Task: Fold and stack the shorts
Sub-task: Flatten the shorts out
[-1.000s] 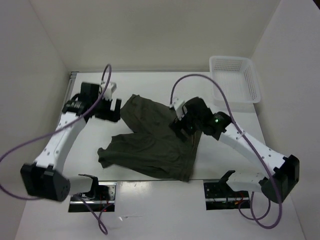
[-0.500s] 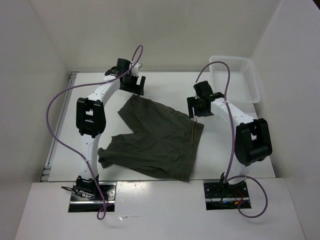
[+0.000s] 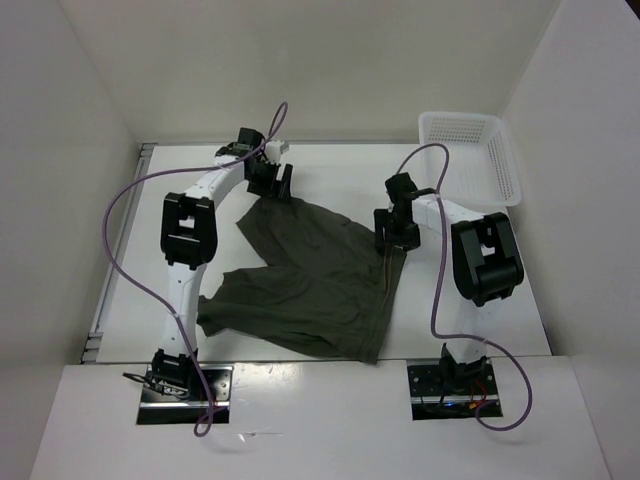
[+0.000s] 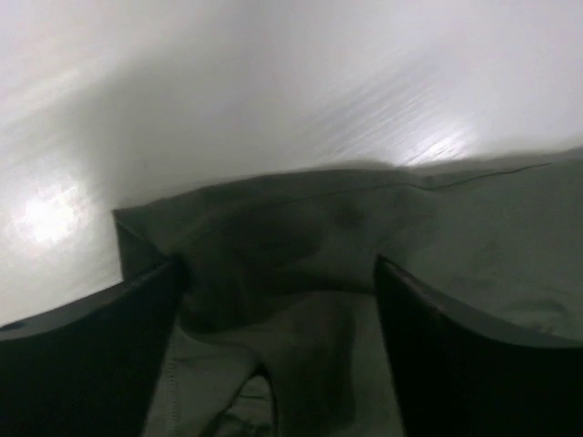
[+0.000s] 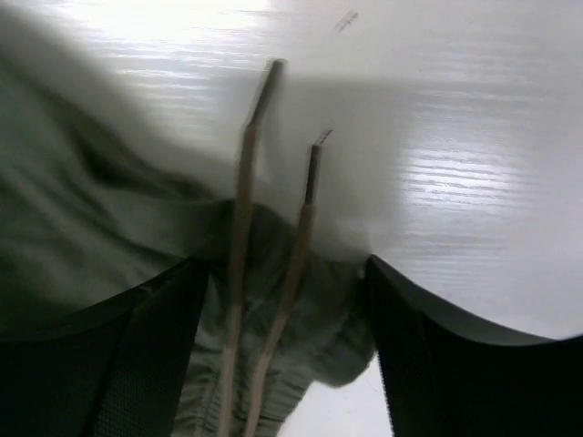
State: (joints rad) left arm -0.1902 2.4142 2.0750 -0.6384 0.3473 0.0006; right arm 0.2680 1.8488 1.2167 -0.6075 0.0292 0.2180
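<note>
The right gripper [image 3: 393, 238] may pinch only the drawstring [image 5: 239, 264] and miss the cloth, because both cords lie between its jaws. Then the shorts [image 3: 310, 285] would slip off when lifted. The left gripper [image 3: 270, 186] may catch just one layer at the thin corner. Both grippers are spread wide and hold nothing. The shorts lie spread on the table [image 3: 330, 170], at 5 o'clock from the left gripper and 8 o'clock from the right, with a corner between each pair of jaws.
</note>
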